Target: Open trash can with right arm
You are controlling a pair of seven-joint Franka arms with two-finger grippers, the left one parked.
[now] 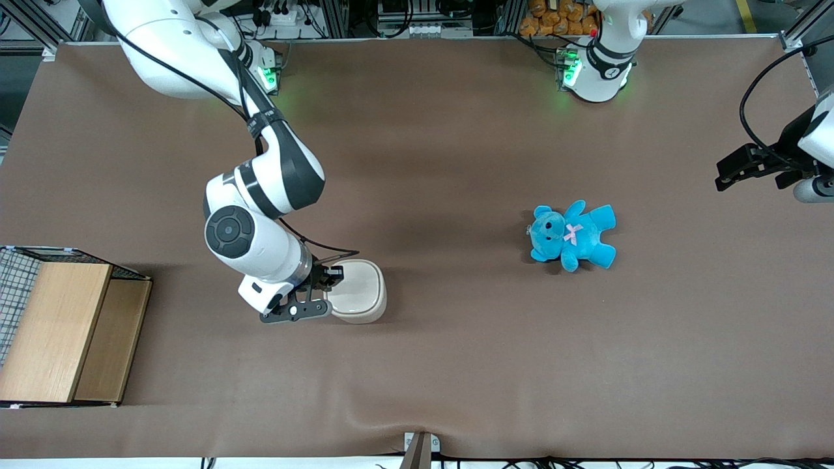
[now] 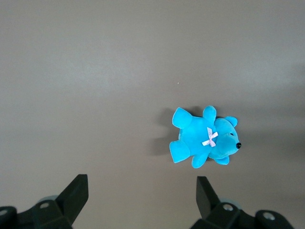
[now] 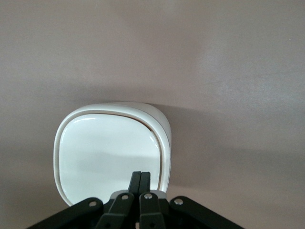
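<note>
- The trash can [image 1: 357, 291] stands on the brown table [image 1: 456, 365] toward the working arm's end, well apart from the blue teddy bear [image 1: 573, 236] and nearer the wooden box [image 1: 65, 332] than the teddy is.
- Its flat lid [image 3: 107, 155] lies level inside the cream rim — no tan interior shows in either the front or the right wrist view, so I judge the can to be closed.
- The right arm [image 1: 260, 202] reaches down to the can, and its gripper [image 1: 322, 294] sits at the lid's edge on the side toward the wooden box.
- In the right wrist view the two black fingertips [image 3: 141, 180] are pressed together with no gap and grasp nothing; they rest over the lid near its rim.
- Whether the tips actually touch the lid cannot be told.
- My judgement: the approach is done, the opening itself is not yet begun — what remains is to press or lift the lid until it swings on its hinge.
</note>
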